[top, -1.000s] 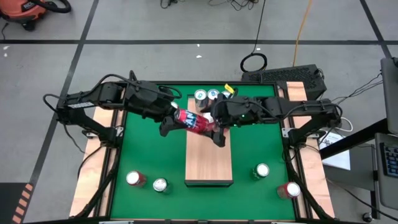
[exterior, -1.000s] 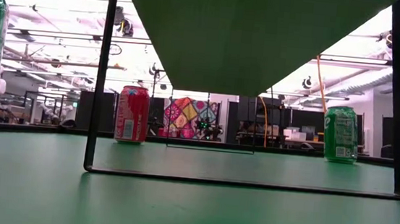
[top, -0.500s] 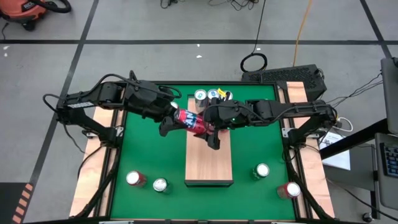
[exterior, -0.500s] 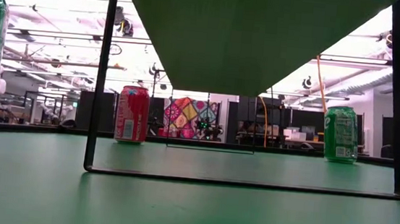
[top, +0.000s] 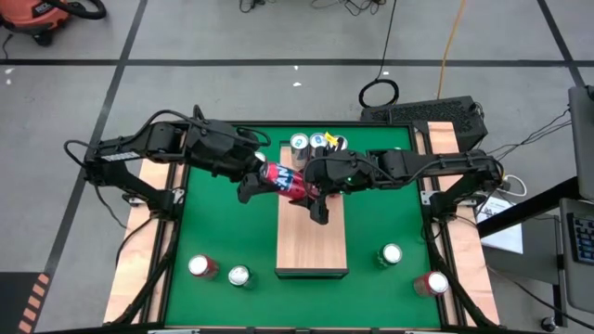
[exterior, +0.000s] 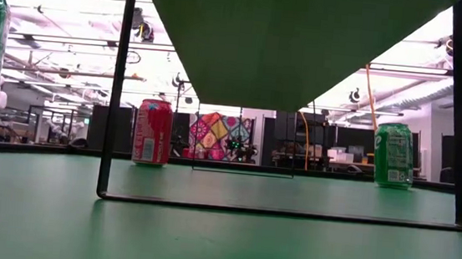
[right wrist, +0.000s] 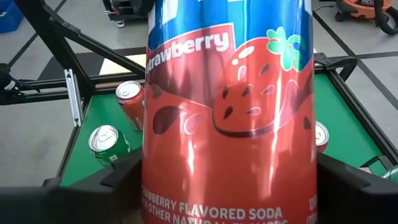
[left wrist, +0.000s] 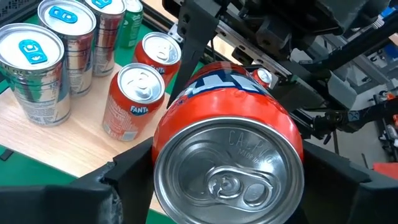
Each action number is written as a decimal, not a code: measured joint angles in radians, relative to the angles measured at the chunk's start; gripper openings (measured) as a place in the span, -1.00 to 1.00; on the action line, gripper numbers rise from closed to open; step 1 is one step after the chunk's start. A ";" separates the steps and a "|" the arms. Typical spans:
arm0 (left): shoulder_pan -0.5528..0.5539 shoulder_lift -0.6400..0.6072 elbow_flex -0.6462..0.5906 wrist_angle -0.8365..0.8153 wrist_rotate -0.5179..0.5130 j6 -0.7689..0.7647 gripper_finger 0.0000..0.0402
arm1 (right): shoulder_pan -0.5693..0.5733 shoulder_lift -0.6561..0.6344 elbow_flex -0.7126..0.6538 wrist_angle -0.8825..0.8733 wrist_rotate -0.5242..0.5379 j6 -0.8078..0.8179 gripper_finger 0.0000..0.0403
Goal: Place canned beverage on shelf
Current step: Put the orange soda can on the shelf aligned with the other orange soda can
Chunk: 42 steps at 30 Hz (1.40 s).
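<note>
Shelf (top: 312, 237) fills the high view's middle; above its twelve-o'clock end my left gripper (top: 252, 186) and right gripper (top: 317, 198) both pinch the tilted strawberry can (top: 288, 181). Only the left wrist view shows its lid.

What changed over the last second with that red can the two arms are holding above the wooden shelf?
The right tool slid left along the shelf and closed in around the strawberry soda can, its fingers now on either side of it. The left tool kept its hold on the can's other end. The can lies on its side in the same spot; the cans on the shelf and the table did not move.
</note>
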 joint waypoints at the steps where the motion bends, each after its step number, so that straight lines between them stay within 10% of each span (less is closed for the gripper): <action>1: -0.002 0.000 0.000 0.002 -0.004 0.000 0.59 | 0.000 0.000 0.000 0.001 -0.002 0.001 0.48; 8: -0.004 -0.002 0.002 0.087 -0.005 0.036 0.96 | 0.000 -0.031 0.000 0.023 -0.022 0.011 0.46; 21: -0.008 -0.016 0.002 0.404 -0.026 0.239 0.92 | -0.016 -0.112 -0.001 0.135 -0.155 0.061 0.46; 42: -0.023 -0.013 0.000 0.718 -0.120 0.430 0.92 | -0.020 -0.124 -0.001 0.422 -0.041 0.025 0.46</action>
